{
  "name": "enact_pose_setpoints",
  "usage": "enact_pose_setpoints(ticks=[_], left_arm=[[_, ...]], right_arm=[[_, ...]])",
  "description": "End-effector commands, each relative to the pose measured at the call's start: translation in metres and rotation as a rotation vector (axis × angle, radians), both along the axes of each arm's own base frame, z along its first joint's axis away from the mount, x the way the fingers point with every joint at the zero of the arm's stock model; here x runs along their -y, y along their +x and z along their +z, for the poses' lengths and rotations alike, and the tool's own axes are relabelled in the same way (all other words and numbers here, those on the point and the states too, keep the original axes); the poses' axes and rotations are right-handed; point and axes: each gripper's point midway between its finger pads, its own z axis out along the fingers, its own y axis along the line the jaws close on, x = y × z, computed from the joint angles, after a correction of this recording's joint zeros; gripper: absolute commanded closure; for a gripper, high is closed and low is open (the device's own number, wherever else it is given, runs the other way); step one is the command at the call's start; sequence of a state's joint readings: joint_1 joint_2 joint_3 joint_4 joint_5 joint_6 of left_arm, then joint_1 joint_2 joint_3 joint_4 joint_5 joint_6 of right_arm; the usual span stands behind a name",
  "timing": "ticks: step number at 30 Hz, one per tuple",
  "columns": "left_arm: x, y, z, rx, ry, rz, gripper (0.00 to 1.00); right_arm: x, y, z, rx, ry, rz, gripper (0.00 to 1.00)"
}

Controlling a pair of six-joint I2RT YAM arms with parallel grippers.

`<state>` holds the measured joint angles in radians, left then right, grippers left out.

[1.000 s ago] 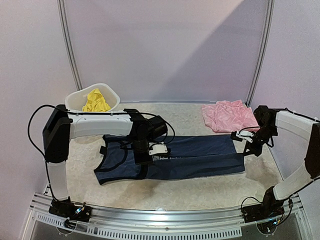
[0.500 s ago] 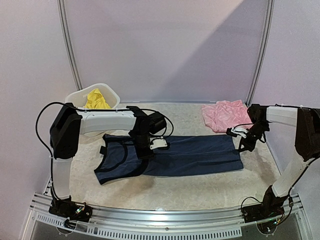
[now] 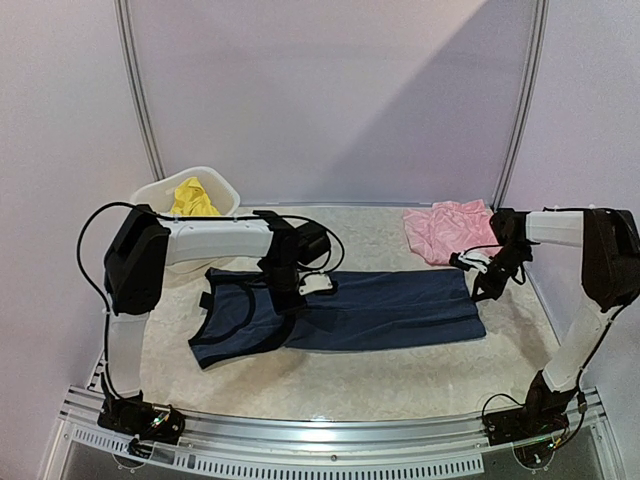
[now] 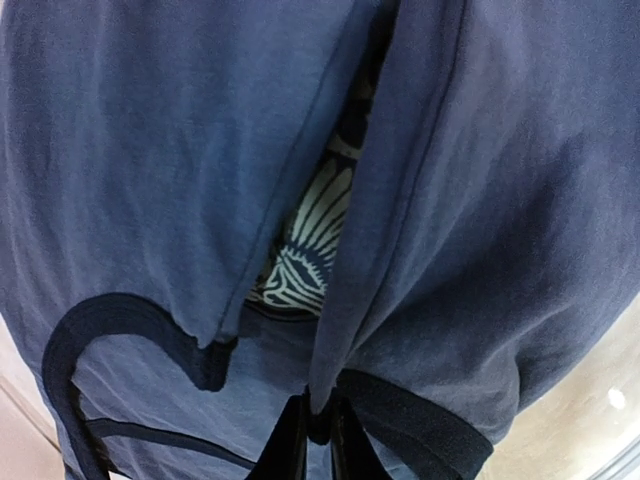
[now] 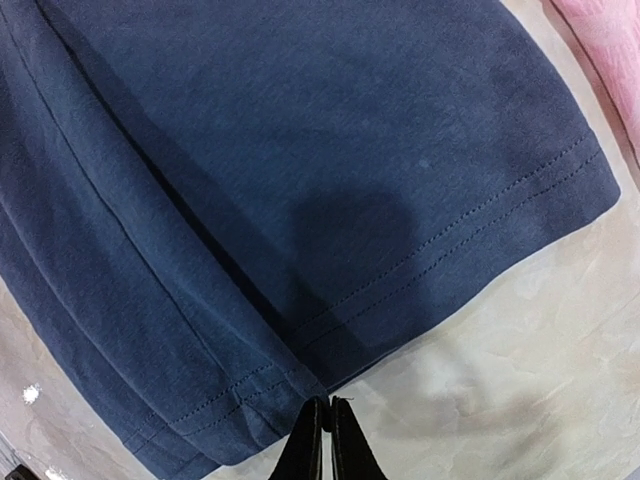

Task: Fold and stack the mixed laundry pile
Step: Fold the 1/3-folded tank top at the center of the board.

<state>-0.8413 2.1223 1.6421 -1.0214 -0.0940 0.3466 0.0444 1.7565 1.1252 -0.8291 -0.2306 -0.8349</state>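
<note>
sleeveless top [image 3: 385,310] centre; ruffled piece [image 3: 450,230] behind-right; tub [image 3: 150,205] behind-left

Folded navy top [image 5: 300,180], closed claw [image 5: 322,430] at hem, pink piece [image 5: 612,60]

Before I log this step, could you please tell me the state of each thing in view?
navy top: flat on the table, sides folded inward
pink piece: rumpled, lying at the far right
white tub: upright
yellow piece: bunched in the white tub
left gripper: opening at the navy top's folded edge
right gripper: shut, tips at the hem corner
</note>
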Motion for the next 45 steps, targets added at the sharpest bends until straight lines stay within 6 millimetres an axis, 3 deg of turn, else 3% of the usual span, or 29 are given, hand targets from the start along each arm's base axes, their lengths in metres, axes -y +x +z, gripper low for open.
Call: enact_pose_setpoints(ticks=[1, 6, 11, 14, 18, 21, 23, 28, 31, 35, 39, 45], left_arm=[[0.002, 0.014, 0.001, 0.021, -0.021, 0.027, 0.91], [0.001, 0.019, 0.000, 0.038, -0.020, 0.037, 0.87], [-0.001, 0.026, 0.005, 0.080, -0.013, 0.055, 0.80], [-0.002, 0.030, 0.019, 0.115, -0.021, 0.073, 0.74], [-0.014, 0.032, 0.056, 0.198, -0.038, 0.136, 0.68], [-0.034, 0.010, 0.080, 0.187, -0.050, 0.182, 0.64], [-0.052, -0.017, 0.086, 0.143, -0.049, 0.198, 0.61], [-0.108, -0.092, 0.076, 0.080, 0.097, 0.141, 0.59], [-0.119, -0.116, 0.074, 0.118, 0.161, 0.016, 0.57], [-0.142, -0.118, 0.060, 0.092, 0.375, -0.066, 0.62], [-0.161, -0.141, 0.034, -0.009, 0.467, -0.126, 0.63], [-0.173, -0.137, 0.026, 0.029, 0.530, -0.135, 0.61]], right_arm=[[0.004, 0.016, -0.004, 0.021, -0.009, -0.051, 0.95], [0.005, 0.022, -0.009, 0.021, -0.014, -0.073, 0.94], [0.001, 0.028, 0.000, 0.051, 0.020, -0.115, 0.83], [-0.001, 0.029, 0.012, 0.071, 0.037, -0.146, 0.70], [0.001, 0.027, 0.036, 0.129, 0.036, -0.171, 0.61], [0.001, 0.026, 0.065, 0.204, 0.046, -0.174, 0.58], [-0.002, 0.020, 0.080, 0.230, 0.063, -0.161, 0.58], [-0.013, 0.003, 0.090, 0.226, 0.126, -0.123, 0.57], [-0.017, -0.002, 0.094, 0.219, 0.152, -0.119, 0.56], [-0.017, -0.001, 0.094, 0.227, 0.152, -0.107, 0.56], [-0.019, -0.002, 0.092, 0.220, 0.154, -0.091, 0.56], [-0.021, -0.003, 0.086, 0.208, 0.162, -0.074, 0.56]])
